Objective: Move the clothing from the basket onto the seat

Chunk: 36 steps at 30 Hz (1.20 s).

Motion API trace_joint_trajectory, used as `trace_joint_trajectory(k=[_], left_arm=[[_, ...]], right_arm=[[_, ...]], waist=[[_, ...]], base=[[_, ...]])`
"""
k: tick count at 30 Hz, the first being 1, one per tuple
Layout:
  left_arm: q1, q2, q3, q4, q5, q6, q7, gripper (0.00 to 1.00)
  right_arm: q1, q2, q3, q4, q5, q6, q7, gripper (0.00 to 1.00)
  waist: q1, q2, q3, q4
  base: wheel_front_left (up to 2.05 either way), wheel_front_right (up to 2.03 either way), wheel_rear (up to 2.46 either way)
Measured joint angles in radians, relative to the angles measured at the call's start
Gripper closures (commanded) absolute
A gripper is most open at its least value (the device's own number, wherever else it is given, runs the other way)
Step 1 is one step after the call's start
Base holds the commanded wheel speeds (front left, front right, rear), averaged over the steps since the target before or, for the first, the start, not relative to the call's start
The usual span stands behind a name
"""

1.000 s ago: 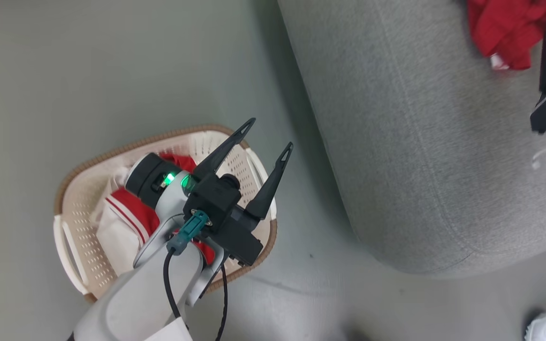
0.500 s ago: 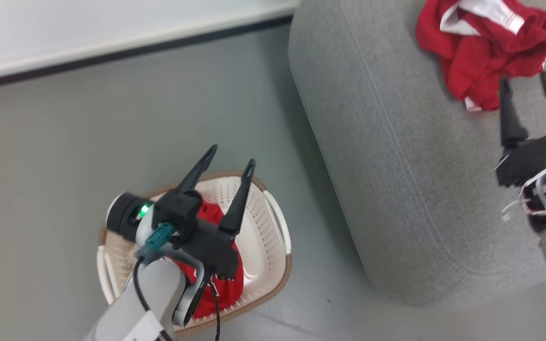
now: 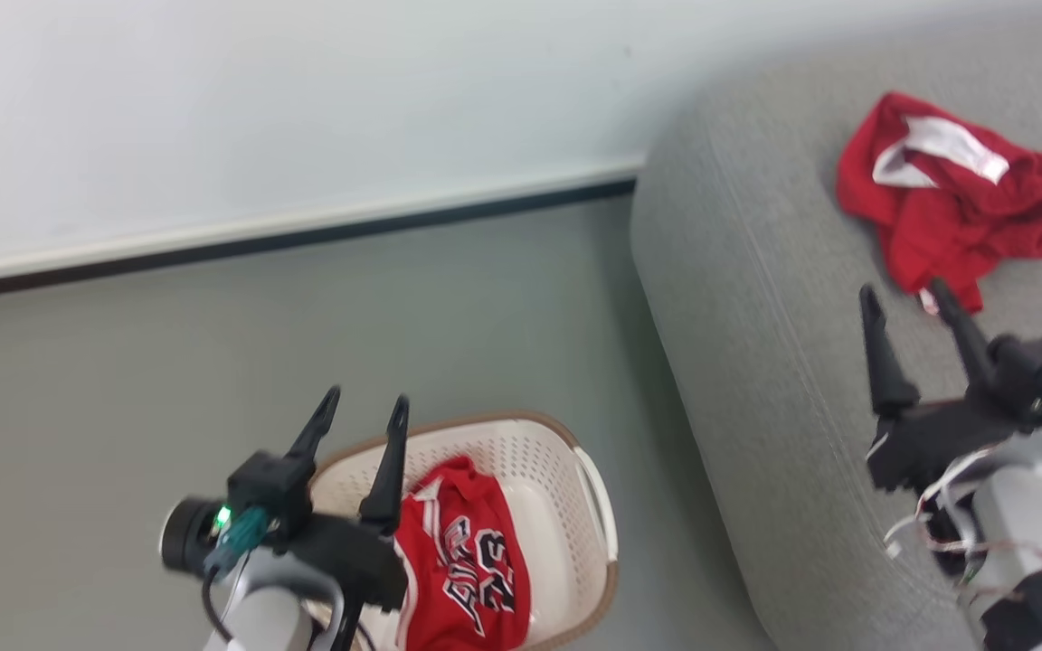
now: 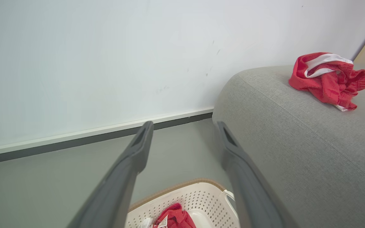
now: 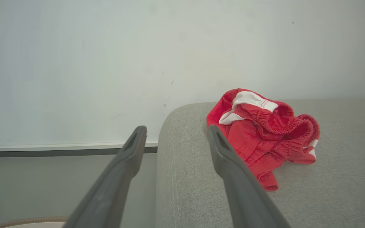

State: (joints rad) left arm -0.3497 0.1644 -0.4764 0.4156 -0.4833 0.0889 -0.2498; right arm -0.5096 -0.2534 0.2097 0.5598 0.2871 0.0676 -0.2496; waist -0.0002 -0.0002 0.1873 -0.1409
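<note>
Red jersey (image 3: 467, 570) lies in basket (image 3: 530, 443); white-banded garment (image 3: 955, 199) on sofa (image 3: 756, 380). Both spread, empty: left pincer (image 3: 367, 395) by basket, right pincer (image 3: 902, 289) over sofa.

The basket (image 3: 521, 449) is matt perforated plastic; the sofa (image 3: 756, 362) seems coarse woven cloth.

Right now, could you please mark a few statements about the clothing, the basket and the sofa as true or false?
1. The red garment with the white band lies on the sofa. True.
2. The basket is empty. False: the lettered red jersey lies in the basket.
3. The left tool grips the jersey. False: the left tool is open and holds nothing.
4. The right tool is open. True.
</note>
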Motion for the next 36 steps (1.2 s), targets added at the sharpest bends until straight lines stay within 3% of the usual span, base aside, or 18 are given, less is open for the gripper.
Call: trace_joint_trajectory(k=[19, 36], left_arm=[[0.286, 0.041, 0.156, -0.115, -0.002, 0.027, 0.0, 0.0], [0.384, 0.036, 0.259, -0.2, 0.019, 0.034, 0.0, 0.0]], right_arm=[[0.395, 0.115, 0.006, -0.312, 0.006, -0.104, 0.0, 0.0], [0.555, 0.12, -0.007, -0.443, -0.016, -0.139, 0.0, 0.0]], waist=[[0.0, 0.0, -0.197, 0.173], [0.0001, 0.0001, -0.222, 0.191]], base=[[0.0, 0.0, 0.0], [0.0, 0.0, 0.0]])
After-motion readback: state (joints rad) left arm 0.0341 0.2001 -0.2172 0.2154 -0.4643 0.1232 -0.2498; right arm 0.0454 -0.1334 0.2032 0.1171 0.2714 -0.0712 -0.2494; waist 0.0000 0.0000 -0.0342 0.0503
